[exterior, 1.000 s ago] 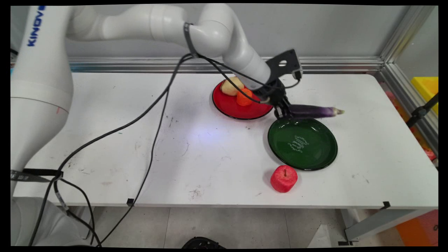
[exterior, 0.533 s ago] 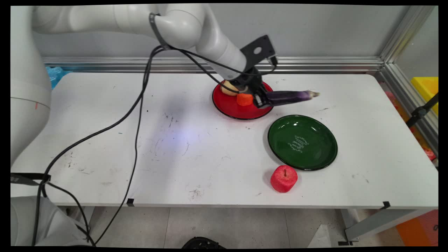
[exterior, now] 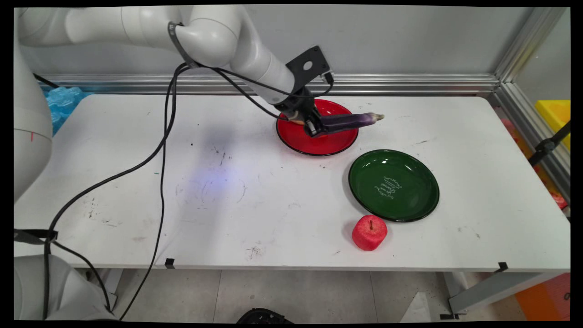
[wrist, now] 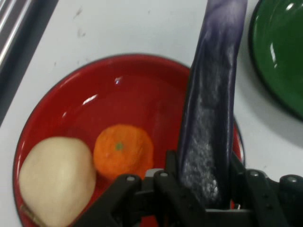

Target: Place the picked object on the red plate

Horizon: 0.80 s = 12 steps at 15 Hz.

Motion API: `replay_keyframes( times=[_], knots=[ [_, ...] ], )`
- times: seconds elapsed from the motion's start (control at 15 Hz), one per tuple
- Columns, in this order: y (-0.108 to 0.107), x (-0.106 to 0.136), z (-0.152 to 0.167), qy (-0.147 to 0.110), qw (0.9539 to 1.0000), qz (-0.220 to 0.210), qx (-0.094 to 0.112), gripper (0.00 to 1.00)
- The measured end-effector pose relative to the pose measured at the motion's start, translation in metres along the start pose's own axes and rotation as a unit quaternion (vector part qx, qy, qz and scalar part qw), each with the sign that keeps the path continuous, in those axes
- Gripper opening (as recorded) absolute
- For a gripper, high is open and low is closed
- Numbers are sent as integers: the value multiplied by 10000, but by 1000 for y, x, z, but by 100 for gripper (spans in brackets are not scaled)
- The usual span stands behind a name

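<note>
The gripper (exterior: 315, 127) has moved left and a bit farther back since a second ago, and it has carried the eggplant (exterior: 348, 121) along. Before, the eggplant was by the far edge of the green plate (exterior: 394, 185). Now it hangs over the red plate (exterior: 319, 143).

The two fingers pinch the eggplant at one end. The long purple body sticks out to the right, past the red plate's rim. In the hand view the eggplant (wrist: 211, 109) runs up between the fingers, and the orange (wrist: 123, 150) and the pale potato (wrist: 54, 179) sit on the red plate (wrist: 128, 90) just beside it.

The red apple (exterior: 369, 232) stands on the table (exterior: 182, 191), near the front, just beside the green plate. The green plate has nothing on it.

What could go wrong? The eggplant is held only at its end, so the heavy free part could droop or slip out of the fingers. If it comes down here, it could bump the orange or the potato and push them around. It is long, so it could also rest on the rim and roll off onto the table.
</note>
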Motion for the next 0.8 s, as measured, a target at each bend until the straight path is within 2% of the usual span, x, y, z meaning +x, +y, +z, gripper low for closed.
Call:
replay_keyframes(
  times=[0.4, 0.8],
  knots=[
    [-10, -18, 9, -174, 9998, 26, -2, 0],
    [-16, -28, 19, -274, 9995, 114, -106, 0]
  ],
)
